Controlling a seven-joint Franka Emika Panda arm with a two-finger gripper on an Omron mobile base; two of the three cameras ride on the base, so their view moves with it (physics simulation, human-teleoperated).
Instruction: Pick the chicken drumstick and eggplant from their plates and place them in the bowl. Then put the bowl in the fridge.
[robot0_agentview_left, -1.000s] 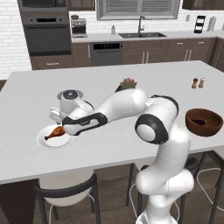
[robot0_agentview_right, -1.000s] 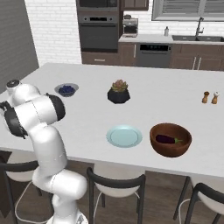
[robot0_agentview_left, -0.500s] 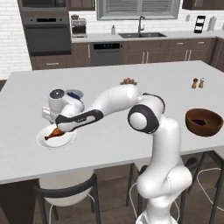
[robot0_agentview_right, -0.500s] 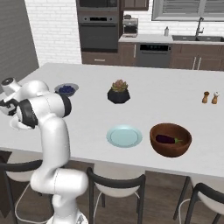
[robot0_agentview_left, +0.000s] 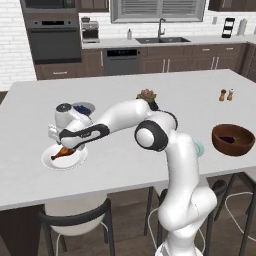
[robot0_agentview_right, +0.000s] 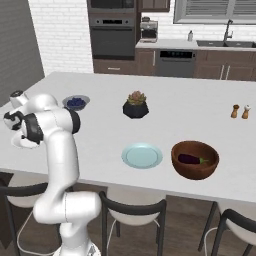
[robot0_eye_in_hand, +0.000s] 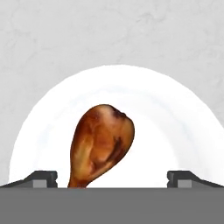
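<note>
Orange-brown roasted drumstick (robot0_eye_in_hand: 101, 145) lay on the round white plate (robot0_eye_in_hand: 183, 131), lower centre of the hand view, as the hand (robot0_agentview_left: 64, 150) had dropped over it, fingers wide apart; purple eggplant (robot0_agentview_right: 190, 159) already sat in the wooden bowl (robot0_agentview_right: 195, 169).

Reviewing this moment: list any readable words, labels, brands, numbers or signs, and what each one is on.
None can be read.
Black wall oven: its control strip shows no legible characters.
Small brown salt and pepper shakers: no labels can be made out.
Round white plate and orange-brown chicken drumstick: plain, no markings.
Reddish-brown wooden bowl and pale blue plate: unmarked.
</note>
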